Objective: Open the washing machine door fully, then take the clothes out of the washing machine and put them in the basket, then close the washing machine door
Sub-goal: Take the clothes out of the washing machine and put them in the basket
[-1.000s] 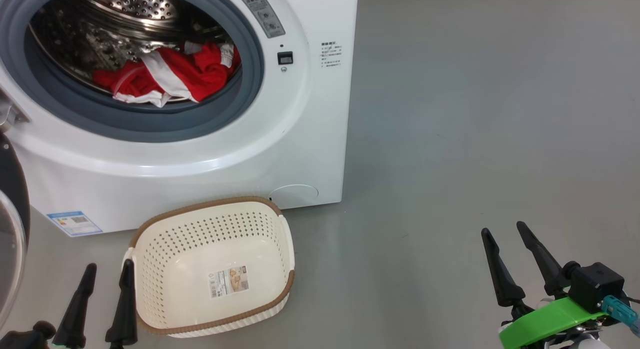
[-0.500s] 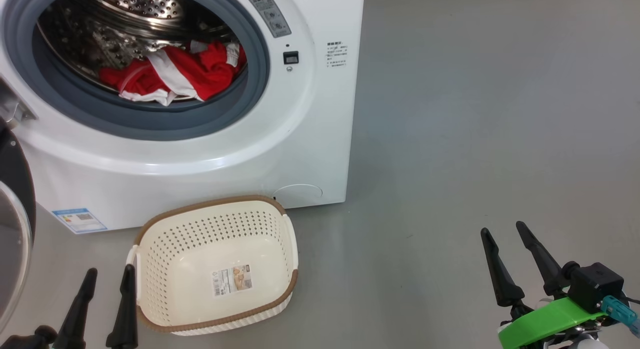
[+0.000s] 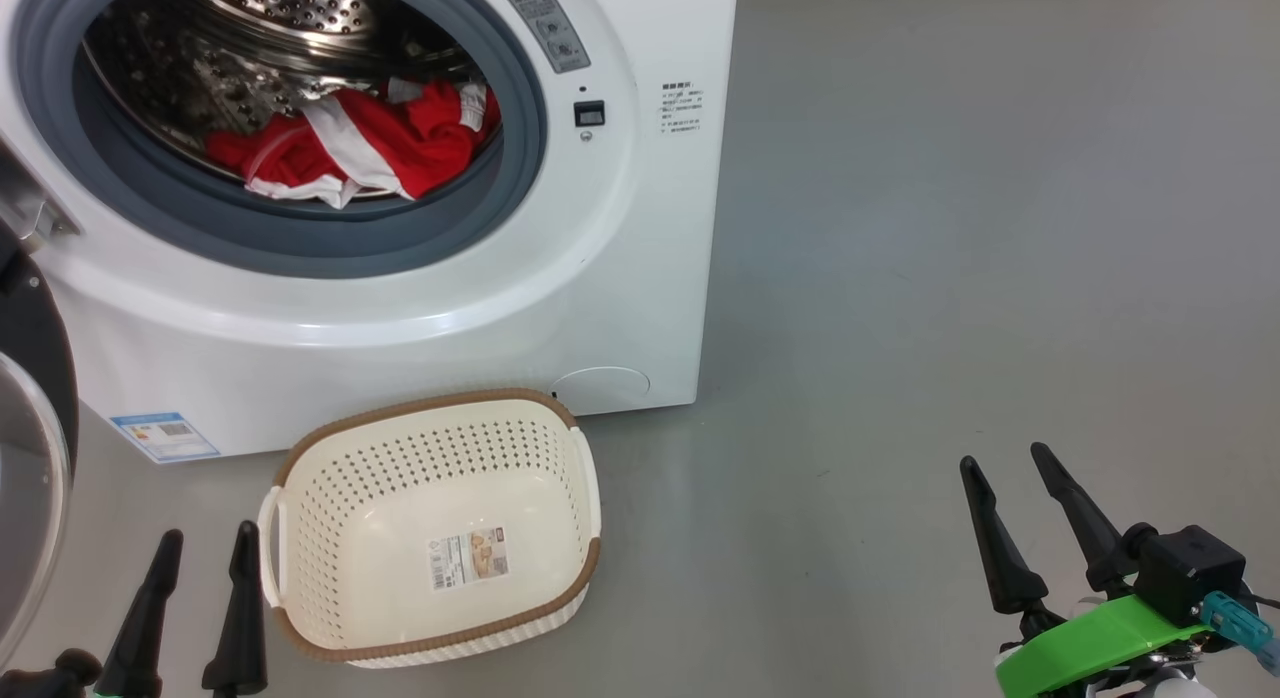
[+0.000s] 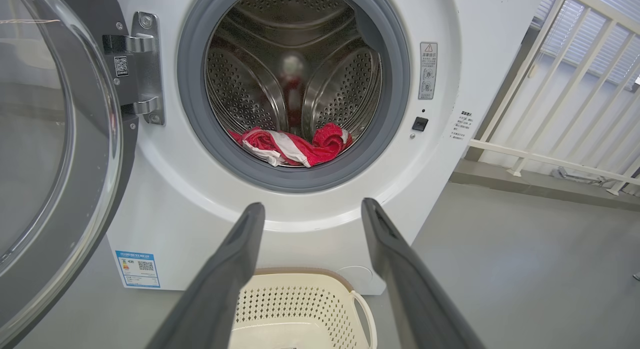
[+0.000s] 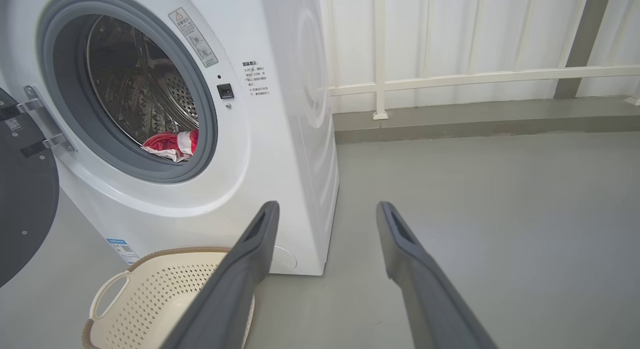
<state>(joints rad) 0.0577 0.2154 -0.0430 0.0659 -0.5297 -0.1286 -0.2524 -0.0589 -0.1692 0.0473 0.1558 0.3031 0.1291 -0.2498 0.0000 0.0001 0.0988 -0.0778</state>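
The white washing machine [image 3: 620,228] [image 4: 450,19] [image 5: 280,139] stands with its door [image 3: 30,448] [image 4: 55,139] [image 5: 20,209] swung wide open to the left. Red and white clothes [image 3: 360,143] [image 4: 295,146] [image 5: 170,143] lie at the front of the steel drum. On the floor before the machine sits the cream basket [image 3: 430,538] [image 4: 300,309] [image 5: 150,299], with nothing in it. My left gripper [image 3: 205,543] [image 4: 312,209] is open, low and just left of the basket. Far to the right, over bare floor, my right gripper [image 3: 1000,456] [image 5: 325,209] is open too.
Grey floor [image 3: 950,228] spreads to the right of the machine. A white railing [image 5: 450,79] [image 4: 560,114] runs along the wall behind and beside it. The open door's glass bulges out at the left edge, close to my left gripper.
The head view has shifted slightly, so machine and basket sit a little further right in the picture. My left gripper sits slightly further left in the view; the right one holds still.
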